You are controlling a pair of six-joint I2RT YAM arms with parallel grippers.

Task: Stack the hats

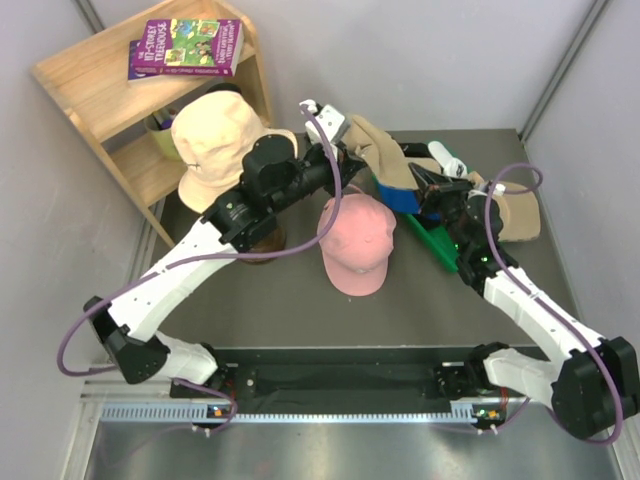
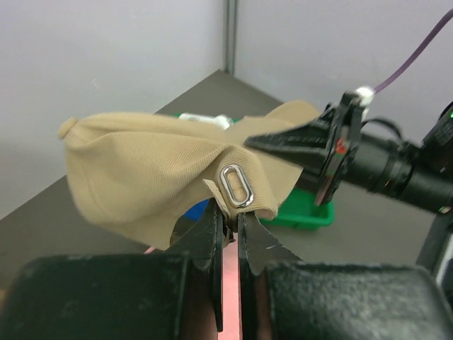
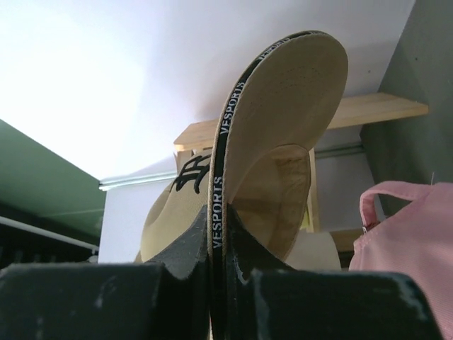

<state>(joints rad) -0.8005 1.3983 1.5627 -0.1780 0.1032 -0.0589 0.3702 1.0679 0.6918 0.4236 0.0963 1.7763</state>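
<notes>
Looking first at the left tool [image 2: 228, 216], we see its two black fingers pressed together on the rear strap of the khaki cap [image 2: 148, 170], just below an oval metal buckle [image 2: 237, 185]. The right tool [image 3: 212, 230] is likewise clamped tight. It pinches the cap's opposite edge, where a black inner tape with white lettering runs along the rim. Between the two tools the khaki cap hangs clear of the bench [image 1: 290, 310], behind the pink cap [image 1: 355, 240] and slightly to its right in the overhead view.

Just right of the pink cap lies a royal blue cap [image 1: 400, 197], partly under the held one. A green plastic bin [image 1: 437, 243] slants beside it, below the right arm. Farther right of the pink cap a tan cap [image 1: 515, 210] rests on the bench. Left of the pink cap and farther back sits a pale peach hat [image 1: 215, 140], its near side crossed by the left arm. Well left of the pink cap, a wooden shelf [image 1: 90, 85] carries a purple book [image 1: 190, 47].

The khaki cloth is a fine twill, creased and folded where we grip it, with a small button on its crown. The pink cap is soft and domed, with stitched panels and a curved peak. The bench is dark and matte.
</notes>
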